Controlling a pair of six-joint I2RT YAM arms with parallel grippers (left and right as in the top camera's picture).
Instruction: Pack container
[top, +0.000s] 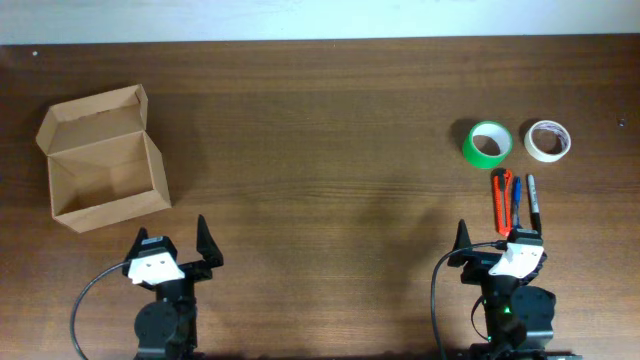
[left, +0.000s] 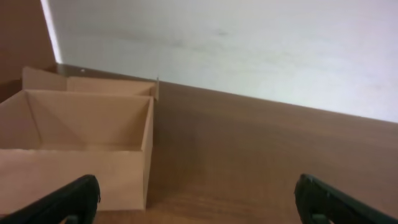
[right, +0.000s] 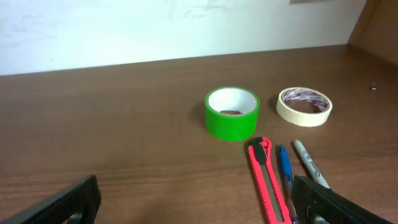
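The small open-topped tan cardboard box (top: 105, 175) is sitting at eleven o'clock from the nearer left gripper (top: 172, 242), jaws gaping wide and empty, while the red utility knife (top: 501, 200), long axis running twelve-to-six, is lying at twelve o'clock from the equally wide, empty right gripper (top: 495, 242).
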